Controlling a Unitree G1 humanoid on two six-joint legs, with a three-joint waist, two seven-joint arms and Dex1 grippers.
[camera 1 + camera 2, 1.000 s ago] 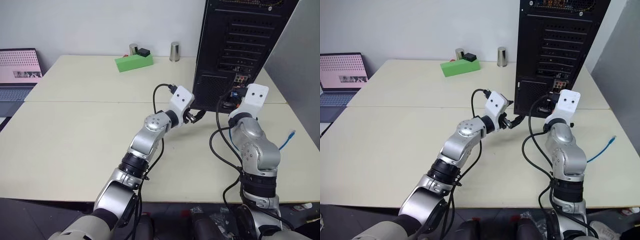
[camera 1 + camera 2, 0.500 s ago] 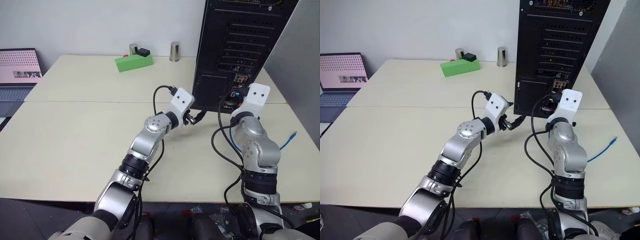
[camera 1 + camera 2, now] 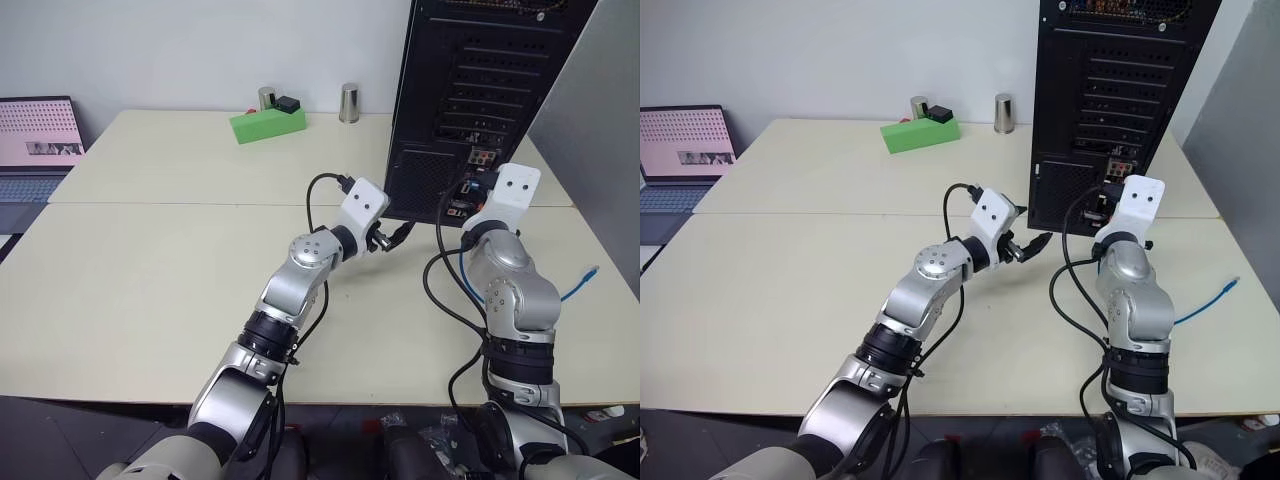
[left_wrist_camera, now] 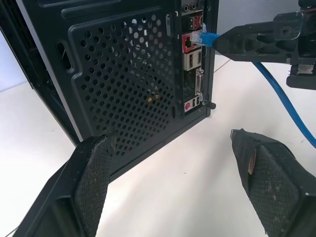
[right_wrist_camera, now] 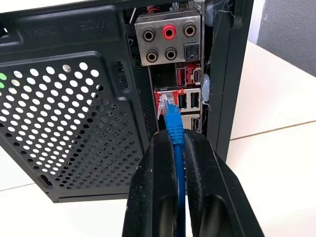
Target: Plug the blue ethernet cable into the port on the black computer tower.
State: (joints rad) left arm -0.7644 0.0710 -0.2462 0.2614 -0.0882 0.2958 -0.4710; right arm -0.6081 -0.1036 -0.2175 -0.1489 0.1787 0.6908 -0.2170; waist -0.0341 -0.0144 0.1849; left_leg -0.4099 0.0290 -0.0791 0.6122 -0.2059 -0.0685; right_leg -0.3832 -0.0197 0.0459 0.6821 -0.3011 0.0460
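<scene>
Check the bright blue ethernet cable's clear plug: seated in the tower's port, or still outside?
Cannot tell if seated. The plug has its tip at the red-framed port, right gripper jaws shut on the blue cable.

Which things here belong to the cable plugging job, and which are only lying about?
Job: blue ethernet cable, port, black computer tower, right end effector shut on the cable.

Lying about: green box, metal cup, laptop.

Black computer tower (image 3: 470, 90) top cut off by frame; blue ethernet cable (image 5: 174, 129) plug tip hides port.
</scene>
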